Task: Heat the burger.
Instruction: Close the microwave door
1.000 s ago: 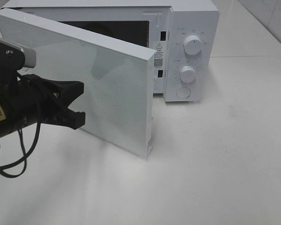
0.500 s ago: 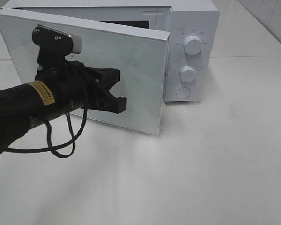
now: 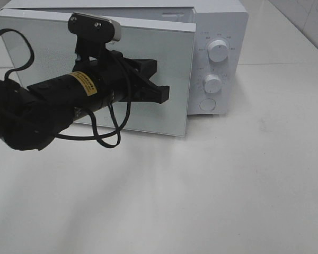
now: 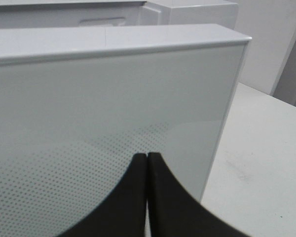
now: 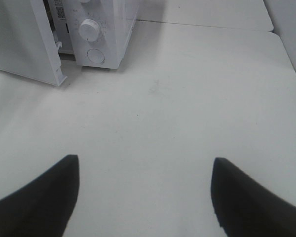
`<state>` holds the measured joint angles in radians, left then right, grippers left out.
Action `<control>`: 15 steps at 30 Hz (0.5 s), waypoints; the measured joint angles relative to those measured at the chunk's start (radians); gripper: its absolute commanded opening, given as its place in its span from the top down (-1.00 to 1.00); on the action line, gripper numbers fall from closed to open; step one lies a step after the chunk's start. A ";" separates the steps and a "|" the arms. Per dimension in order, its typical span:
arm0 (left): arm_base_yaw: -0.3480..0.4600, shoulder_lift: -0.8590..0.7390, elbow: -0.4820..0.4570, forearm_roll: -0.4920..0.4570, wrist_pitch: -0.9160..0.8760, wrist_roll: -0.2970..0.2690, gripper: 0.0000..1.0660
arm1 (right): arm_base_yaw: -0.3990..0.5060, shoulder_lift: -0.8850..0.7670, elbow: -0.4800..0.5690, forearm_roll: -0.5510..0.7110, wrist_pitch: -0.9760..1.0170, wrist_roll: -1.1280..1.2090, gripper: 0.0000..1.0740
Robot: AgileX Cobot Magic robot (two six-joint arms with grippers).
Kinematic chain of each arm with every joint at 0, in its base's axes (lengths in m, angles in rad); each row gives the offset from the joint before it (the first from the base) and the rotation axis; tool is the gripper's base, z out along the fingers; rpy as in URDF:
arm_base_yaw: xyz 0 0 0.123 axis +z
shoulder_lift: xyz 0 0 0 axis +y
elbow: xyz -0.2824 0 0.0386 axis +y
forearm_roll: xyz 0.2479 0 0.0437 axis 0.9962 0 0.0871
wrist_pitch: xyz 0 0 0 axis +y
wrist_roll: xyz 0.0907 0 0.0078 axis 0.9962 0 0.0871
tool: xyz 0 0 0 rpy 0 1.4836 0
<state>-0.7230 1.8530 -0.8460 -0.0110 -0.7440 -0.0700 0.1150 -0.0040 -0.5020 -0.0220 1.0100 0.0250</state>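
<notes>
- Burger: not visible in any view. Prob. inside the microwave (image 3: 217, 26) behind the door, but can't confirm.
- Microwave door (image 3: 175, 53): white w/ frosted glass, almost shut. A thin gap remains at the latch side, next to the control panel.
- Left gripper (image 4: 147, 160): jaws pressed together, holding nothing. Tips are at the door glass & look to be touching it.
- Right gripper (image 5: 144, 160): jaws wide apart, empty, over bare table (image 3: 244, 185), well apart from the microwave.
- Controls: upper dial (image 3: 218, 50), lower dial (image 3: 212, 83), round button (image 3: 207, 105) below. Nothing is on them.
- Progress (judgement): loading seems done & door closing is nearly done. Still to do: latch the door fully, then turn a dial to start heating.
</notes>
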 measured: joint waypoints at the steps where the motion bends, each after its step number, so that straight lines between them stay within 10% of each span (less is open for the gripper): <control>1: 0.000 0.000 0.000 0.000 0.000 0.000 1.00 | 0.000 0.000 0.000 0.000 0.000 0.000 -0.37; 15: 0.000 0.120 -0.189 -0.001 0.032 0.000 1.00 | 0.000 0.000 0.000 0.000 0.000 0.000 -0.37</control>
<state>-0.7230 1.9730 -1.0350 -0.0120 -0.7120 -0.0700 0.1150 -0.0040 -0.5020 -0.0220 1.0100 0.0250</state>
